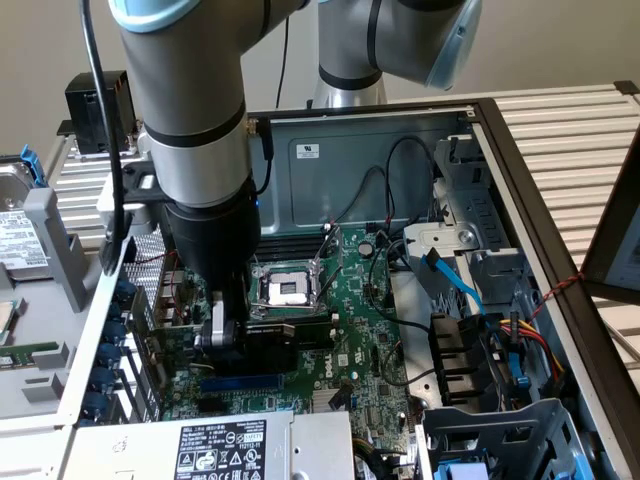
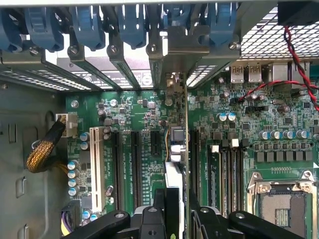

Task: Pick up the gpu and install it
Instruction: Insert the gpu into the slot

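Inside your open computer case (image 1: 400, 150), the pincer (image 1: 222, 335) is clamped on the gpu (image 1: 290, 335), which stands edge-on over the motherboard (image 1: 370, 330) slots, just nearer than the CPU socket (image 1: 285, 290). Black cables (image 1: 405, 325) crowd the exterior view's right.

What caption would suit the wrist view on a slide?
Gripper holding the gpu edge-on over the slots of the motherboard.
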Robot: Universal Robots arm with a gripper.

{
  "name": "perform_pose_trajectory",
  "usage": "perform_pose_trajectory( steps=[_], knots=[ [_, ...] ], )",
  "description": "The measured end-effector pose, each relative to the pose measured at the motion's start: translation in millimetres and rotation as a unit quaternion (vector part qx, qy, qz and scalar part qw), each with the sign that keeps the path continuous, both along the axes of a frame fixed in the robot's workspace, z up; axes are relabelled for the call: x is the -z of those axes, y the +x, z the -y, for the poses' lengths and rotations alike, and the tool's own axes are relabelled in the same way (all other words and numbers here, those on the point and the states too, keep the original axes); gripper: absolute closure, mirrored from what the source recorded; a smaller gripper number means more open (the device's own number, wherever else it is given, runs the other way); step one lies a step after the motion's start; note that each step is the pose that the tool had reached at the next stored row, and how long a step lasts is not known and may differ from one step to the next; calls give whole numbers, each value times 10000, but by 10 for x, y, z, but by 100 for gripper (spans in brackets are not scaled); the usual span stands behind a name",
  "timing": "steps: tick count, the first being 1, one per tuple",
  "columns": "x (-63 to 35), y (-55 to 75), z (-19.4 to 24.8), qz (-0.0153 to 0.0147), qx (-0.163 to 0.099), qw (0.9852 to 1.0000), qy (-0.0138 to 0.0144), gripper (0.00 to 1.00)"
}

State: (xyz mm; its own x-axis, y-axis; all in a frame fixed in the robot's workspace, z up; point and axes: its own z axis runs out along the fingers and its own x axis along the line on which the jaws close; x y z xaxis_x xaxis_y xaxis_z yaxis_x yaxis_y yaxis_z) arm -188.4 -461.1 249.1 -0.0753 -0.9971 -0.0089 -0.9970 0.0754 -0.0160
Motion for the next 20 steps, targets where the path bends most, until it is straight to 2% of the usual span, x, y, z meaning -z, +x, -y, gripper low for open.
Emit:
perform_pose_trajectory(
  steps=[20],
  knots=[
    [28,2,1,-1,-1,10000,-1,73]
  ],
)
